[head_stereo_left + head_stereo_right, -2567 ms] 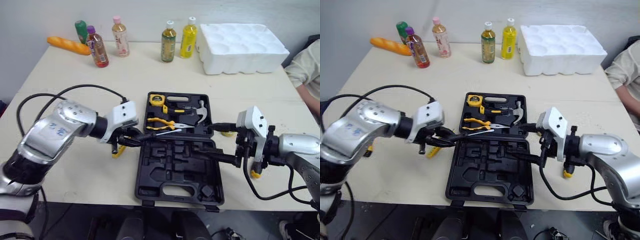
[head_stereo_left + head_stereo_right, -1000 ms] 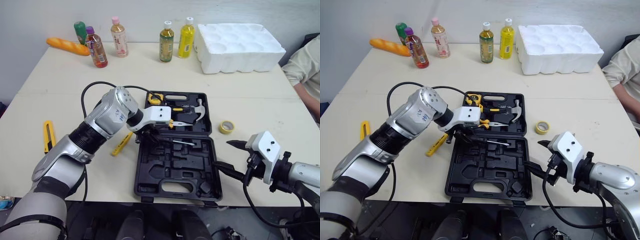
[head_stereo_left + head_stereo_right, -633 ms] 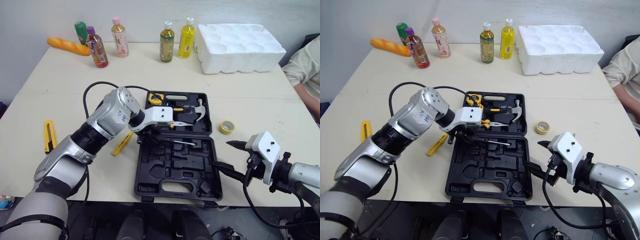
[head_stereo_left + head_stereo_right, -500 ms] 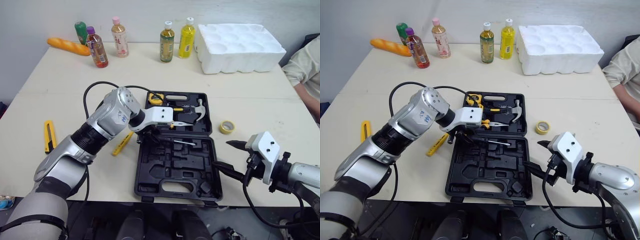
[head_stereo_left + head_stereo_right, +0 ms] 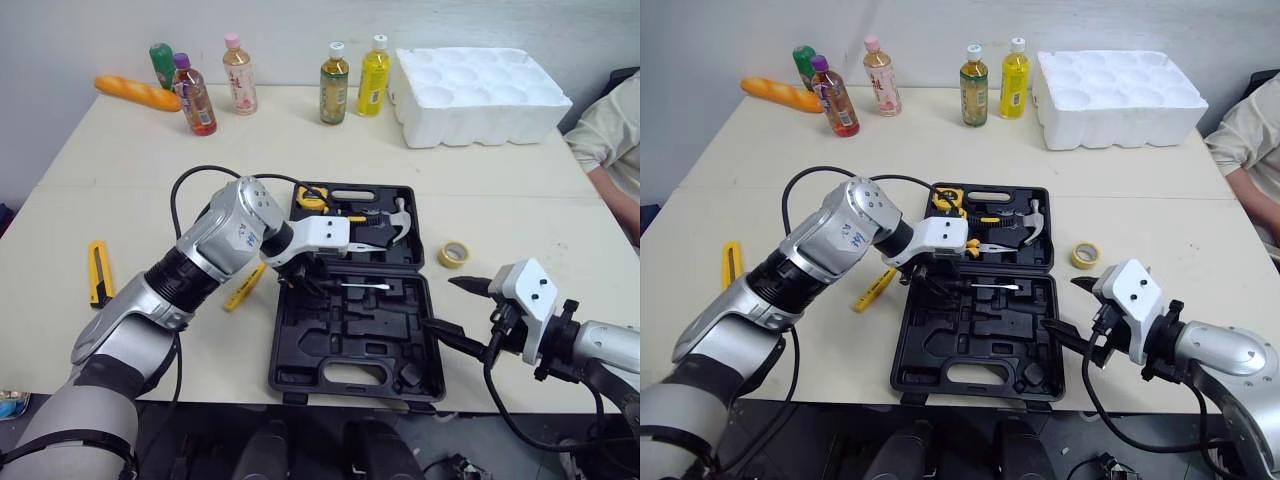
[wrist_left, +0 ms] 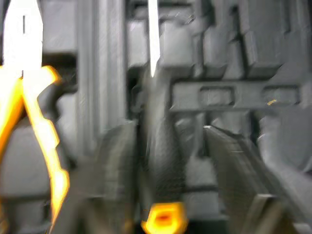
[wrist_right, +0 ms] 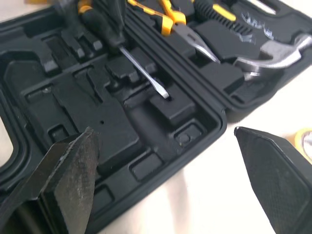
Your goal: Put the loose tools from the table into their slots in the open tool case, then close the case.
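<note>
Your left gripper (image 5: 303, 281) is at the screwdriver (image 5: 365, 286) handle over mid-case (image 5: 300, 372); can't tell if it grips. Long axis left-right, tip right. Right gripper (image 5: 438, 305) wide apart, empty.

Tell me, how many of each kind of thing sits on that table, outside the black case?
Plastic drink bottles: 5
Orange bread-shaped loaf: 1
White foam tray: 1
Yellow tape roll: 1
Loose yellow hand tools: 2
Total: 10
</note>
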{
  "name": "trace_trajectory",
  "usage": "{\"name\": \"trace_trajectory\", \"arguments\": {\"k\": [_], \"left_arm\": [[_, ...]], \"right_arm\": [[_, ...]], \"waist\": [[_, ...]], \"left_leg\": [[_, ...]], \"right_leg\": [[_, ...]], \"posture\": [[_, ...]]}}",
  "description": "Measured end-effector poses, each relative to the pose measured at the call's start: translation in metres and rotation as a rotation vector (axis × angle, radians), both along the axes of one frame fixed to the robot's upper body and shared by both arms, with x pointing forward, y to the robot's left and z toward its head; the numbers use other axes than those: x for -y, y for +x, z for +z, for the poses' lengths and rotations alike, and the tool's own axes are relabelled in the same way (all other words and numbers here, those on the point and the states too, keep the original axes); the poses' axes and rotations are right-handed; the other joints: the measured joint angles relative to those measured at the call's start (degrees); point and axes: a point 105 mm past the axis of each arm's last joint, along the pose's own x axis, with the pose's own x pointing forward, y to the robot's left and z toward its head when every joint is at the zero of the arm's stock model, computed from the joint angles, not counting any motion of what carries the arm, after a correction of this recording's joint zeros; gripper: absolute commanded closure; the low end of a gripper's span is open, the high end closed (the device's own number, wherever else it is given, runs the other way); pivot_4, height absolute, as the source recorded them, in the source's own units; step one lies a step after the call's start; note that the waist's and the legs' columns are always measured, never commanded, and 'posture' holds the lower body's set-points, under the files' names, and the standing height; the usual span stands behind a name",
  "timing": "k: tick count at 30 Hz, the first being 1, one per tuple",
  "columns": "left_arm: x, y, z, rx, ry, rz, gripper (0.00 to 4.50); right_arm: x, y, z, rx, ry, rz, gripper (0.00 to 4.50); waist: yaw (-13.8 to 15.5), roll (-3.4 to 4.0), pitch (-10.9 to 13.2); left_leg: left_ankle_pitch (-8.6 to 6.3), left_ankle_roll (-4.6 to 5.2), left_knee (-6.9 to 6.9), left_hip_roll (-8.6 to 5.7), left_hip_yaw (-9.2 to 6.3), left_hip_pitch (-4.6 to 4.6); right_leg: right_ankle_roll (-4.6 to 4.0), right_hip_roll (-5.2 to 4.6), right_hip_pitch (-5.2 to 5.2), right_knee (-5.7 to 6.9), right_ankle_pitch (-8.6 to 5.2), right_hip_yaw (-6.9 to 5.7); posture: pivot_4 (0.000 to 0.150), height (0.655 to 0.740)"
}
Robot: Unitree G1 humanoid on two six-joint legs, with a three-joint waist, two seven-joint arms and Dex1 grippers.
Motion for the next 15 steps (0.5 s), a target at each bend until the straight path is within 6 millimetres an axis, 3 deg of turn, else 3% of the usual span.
{"name": "trace_trajectory", "arguments": {"k": [1, 11, 13, 15], "left_arm": [[0.001, 0.0, 0.001, 0.003, -0.006, -0.005, 0.05], [0.002, 0.001, 0.007, 0.003, -0.047, 0.005, 0.05], [0.001, -0.002, 0.014, -0.003, -0.175, -0.045, 0.05], [-0.004, -0.003, 0.018, -0.005, -0.312, -0.069, 0.57]], "right_arm": [[-0.001, 0.0, -0.001, -0.004, 0.001, 0.005, 0.0], [-0.005, 0.0, -0.002, -0.009, 0.004, 0.021, 0.0], [-0.006, 0.0, -0.002, -0.011, 0.007, 0.023, 0.0], [-0.006, 0.0, -0.002, -0.012, 0.01, 0.023, 0.0]], "waist": [[-0.03, 0.0, 0.0], [-0.16, 0.0, 0.0], [-0.34, 0.01, -0.01], [-0.37, 0.01, -0.01]], "left_leg": [[0.0, 0.0, 0.02, 0.0, 0.0, 0.01], [0.0, 0.0, 0.07, 0.0, 0.02, 0.01], [0.0, 0.0, 0.05, 0.02, 0.03, 0.04], [0.02, -0.03, 0.06, 0.03, 0.02, 0.07]], "right_leg": [[0.0, 0.0, 0.0, 0.04, 0.0, 0.0], [0.0, 0.01, -0.01, 0.12, 0.0, 0.02], [0.0, 0.01, -0.02, 0.13, 0.0, 0.04], [0.0, 0.03, -0.04, 0.18, 0.0, 0.03]], "posture": [[0.15, 0.74], [0.15, 0.74], [0.15, 0.74], [0.15, 0.74]]}}
